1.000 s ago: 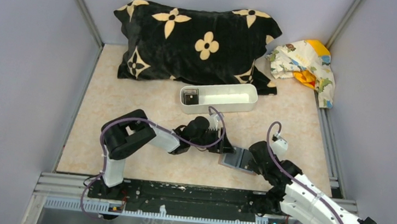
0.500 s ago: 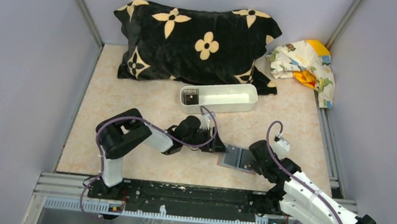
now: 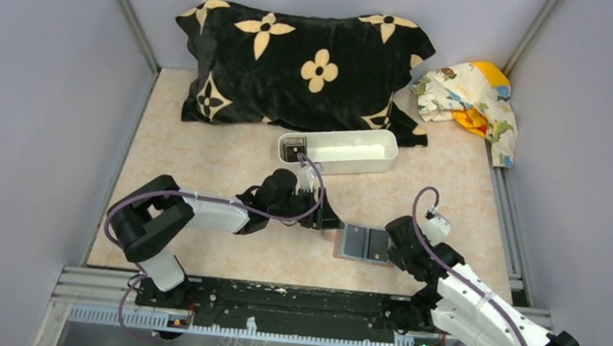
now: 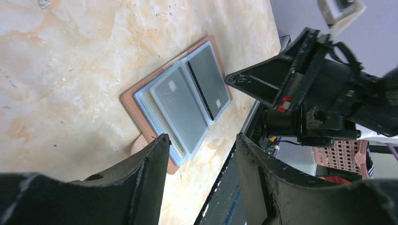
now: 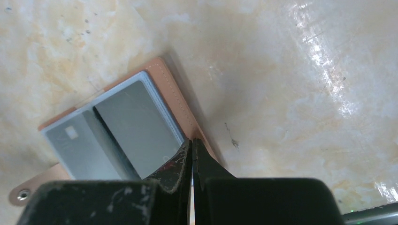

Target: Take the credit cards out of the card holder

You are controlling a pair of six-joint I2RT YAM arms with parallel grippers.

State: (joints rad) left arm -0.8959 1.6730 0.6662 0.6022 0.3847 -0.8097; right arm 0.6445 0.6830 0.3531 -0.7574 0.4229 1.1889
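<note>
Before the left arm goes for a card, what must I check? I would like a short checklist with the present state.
1. The card holder lies open on the table: ok.
2. The credit cards are visible in its pockets: ok.
3. The left fingers are open and empty: ok.
4. The right fingers are shut at the holder's rim: ok.
5. They pin the holder firmly: cannot tell.
6. The white tray has free room: ok.

Card holder [image 5: 173,101] matt leather (pockets [image 5: 136,117] glossy plastic); table [image 5: 281,93] glossy.

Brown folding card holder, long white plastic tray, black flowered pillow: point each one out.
Brown folding card holder [image 5: 176,105]: right wrist view, its brown rim.
Long white plastic tray [image 3: 346,167]: top view, near wall.
Black flowered pillow [image 3: 298,53]: top view, its middle.
</note>
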